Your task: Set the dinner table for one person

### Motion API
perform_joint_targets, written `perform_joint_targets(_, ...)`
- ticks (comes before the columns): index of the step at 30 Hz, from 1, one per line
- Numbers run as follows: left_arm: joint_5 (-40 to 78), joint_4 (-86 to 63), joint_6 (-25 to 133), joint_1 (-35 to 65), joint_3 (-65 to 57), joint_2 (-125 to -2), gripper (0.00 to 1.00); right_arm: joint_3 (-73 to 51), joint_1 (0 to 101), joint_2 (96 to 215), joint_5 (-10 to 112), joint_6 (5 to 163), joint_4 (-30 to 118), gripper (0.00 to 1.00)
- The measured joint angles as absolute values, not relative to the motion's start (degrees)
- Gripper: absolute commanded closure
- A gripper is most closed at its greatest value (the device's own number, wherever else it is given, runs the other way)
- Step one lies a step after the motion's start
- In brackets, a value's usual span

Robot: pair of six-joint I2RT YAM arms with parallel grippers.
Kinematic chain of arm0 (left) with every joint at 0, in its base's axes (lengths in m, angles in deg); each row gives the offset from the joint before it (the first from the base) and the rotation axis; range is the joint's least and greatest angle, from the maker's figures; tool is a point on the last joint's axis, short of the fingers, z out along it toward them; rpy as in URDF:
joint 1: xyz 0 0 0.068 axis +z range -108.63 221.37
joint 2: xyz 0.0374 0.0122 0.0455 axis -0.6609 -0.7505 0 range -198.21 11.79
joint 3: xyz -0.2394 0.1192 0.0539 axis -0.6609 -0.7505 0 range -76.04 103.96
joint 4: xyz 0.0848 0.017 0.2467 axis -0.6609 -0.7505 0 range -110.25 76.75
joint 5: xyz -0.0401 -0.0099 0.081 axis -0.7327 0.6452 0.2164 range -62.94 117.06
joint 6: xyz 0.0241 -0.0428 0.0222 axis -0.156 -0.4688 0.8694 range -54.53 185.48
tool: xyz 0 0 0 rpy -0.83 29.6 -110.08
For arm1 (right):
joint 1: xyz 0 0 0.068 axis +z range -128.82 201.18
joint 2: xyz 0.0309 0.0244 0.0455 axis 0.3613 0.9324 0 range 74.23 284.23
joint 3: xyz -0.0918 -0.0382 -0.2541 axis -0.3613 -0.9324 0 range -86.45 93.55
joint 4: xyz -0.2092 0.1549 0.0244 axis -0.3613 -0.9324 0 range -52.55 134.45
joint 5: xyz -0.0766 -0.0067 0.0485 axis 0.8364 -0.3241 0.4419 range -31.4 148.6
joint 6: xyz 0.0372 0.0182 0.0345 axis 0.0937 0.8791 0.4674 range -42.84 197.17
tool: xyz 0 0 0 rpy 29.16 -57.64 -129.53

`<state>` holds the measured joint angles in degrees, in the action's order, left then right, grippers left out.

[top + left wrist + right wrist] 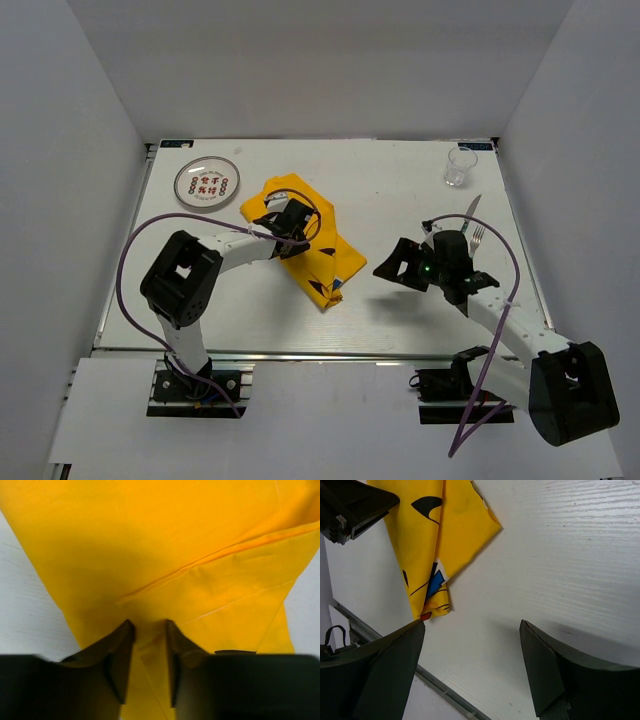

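The dinner table point(400, 190) is a white tabletop with faint plank lines. A crumpled yellow cartoon-printed cloth point(318, 250) lies at its middle. My left gripper point(287, 226) sits on the cloth's upper part. In the left wrist view the left gripper point(149, 623) is still partly open over the cloth point(175, 540), closing. My right gripper point(398, 266) is open and empty just above the table, to the right of the cloth. In the right wrist view the right gripper point(472, 622) faces bare tabletop point(570, 555), with the cloth's lower corner point(437, 535) beyond its left finger.
A round patterned plate point(207, 183) lies at the back left. A clear glass point(459, 167) stands at the back right. A knife point(470, 210) and a fork point(478, 237) lie just behind the right arm. A metal rail point(300, 350) runs along the near edge.
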<state>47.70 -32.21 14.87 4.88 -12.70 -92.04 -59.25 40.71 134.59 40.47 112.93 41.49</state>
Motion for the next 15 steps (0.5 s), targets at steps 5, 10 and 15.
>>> perform_joint_targets(5,48.05,-32.26,14.95,4.88,-12.53,-92.04,0.81,-59.31,40.71,135.09,40.38,112.82,42.04,0.18)
perform_joint_targets(10,48.03,-32.08,15.37,4.88,-12.44,-92.04,1.0,-59.73,41.24,140.75,38.26,112.69,46.12,0.22)
perform_joint_targets(15,47.92,-32.08,15.48,4.88,-12.44,-91.39,1.0,-58.33,42.72,150.76,39.03,114.0,47.94,0.3)
